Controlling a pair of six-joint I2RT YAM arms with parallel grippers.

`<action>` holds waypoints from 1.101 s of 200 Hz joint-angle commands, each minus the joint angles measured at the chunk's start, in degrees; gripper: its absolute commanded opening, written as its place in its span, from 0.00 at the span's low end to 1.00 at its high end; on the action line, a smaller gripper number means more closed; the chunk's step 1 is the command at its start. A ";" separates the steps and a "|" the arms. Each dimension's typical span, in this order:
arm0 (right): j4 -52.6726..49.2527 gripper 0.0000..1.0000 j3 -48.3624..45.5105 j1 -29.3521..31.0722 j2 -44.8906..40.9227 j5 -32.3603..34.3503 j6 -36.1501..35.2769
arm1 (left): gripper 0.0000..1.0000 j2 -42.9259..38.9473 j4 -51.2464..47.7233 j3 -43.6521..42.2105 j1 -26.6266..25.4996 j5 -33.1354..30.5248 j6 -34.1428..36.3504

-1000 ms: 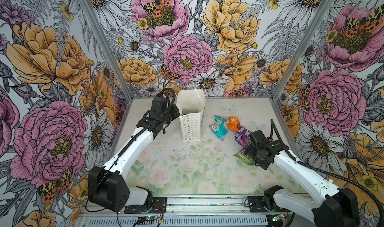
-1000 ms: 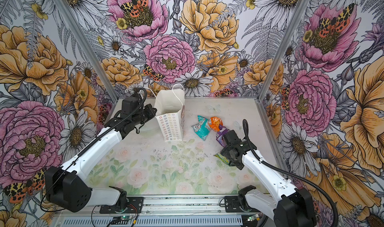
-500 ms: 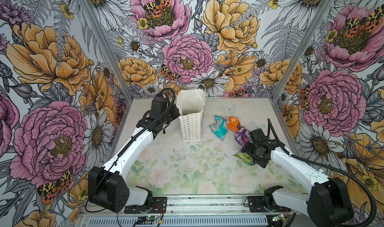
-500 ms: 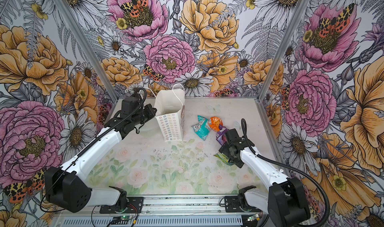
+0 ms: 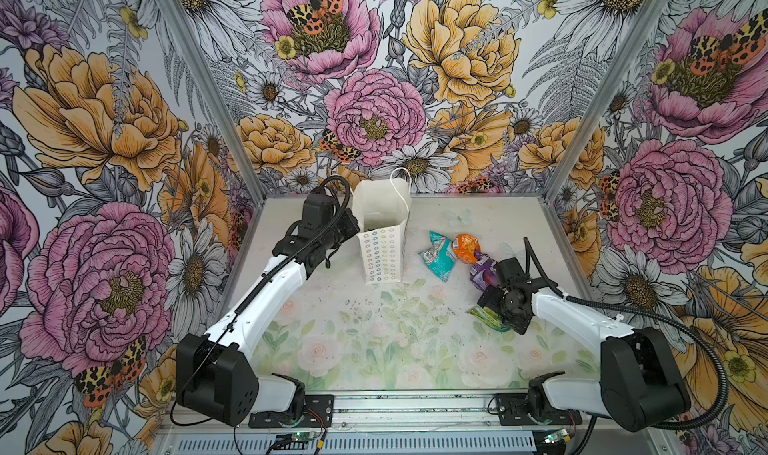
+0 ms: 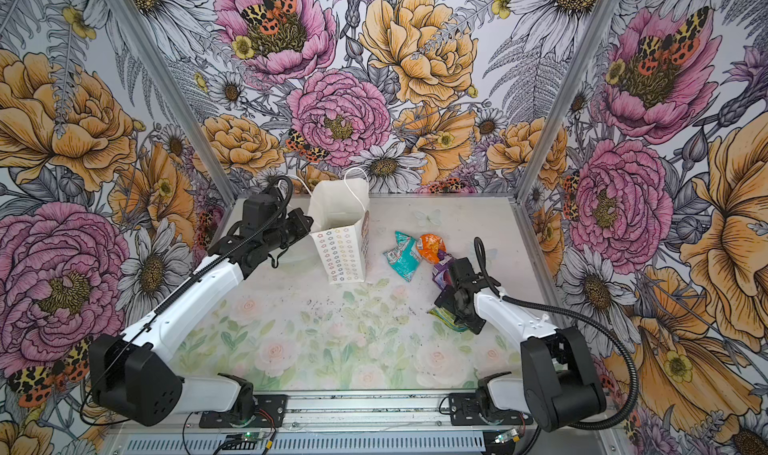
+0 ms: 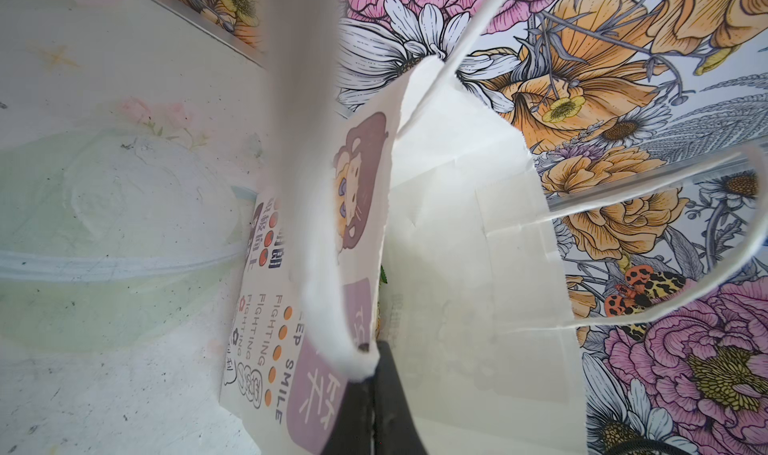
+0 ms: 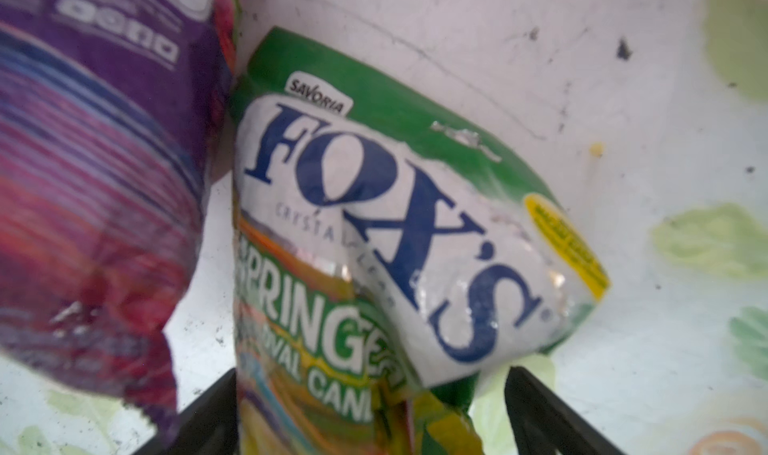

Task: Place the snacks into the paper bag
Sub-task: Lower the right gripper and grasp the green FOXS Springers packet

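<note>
Flowered tabletop (image 5: 374, 349) is hosting the pickup: right gripper (image 8: 370, 376), spread wide, is straddling the FOX'S packet (image 5: 487, 320), lower right of a top view. Closing squarely mid-packet looks best, while left gripper (image 7: 374, 374) is pinching the paper bag (image 5: 384, 257) mid-frame by its rim.

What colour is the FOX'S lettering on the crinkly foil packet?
Dark blue on a white patch of the green foil packet; clearest in the right wrist view.
</note>
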 commanded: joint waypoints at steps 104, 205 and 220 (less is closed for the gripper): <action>4.70 0.74 -2.76 -0.40 0.57 -0.64 -2.90 | 0.00 -0.54 -0.22 -0.35 0.62 0.65 0.28; 4.64 0.21 -5.98 -0.42 -9.21 -4.14 -4.53 | 0.00 -0.72 -0.26 -0.33 0.73 0.74 0.37; 4.57 0.19 -5.76 -0.39 -11.10 -4.94 -4.96 | 0.00 -0.72 -0.20 -0.20 0.62 0.75 0.37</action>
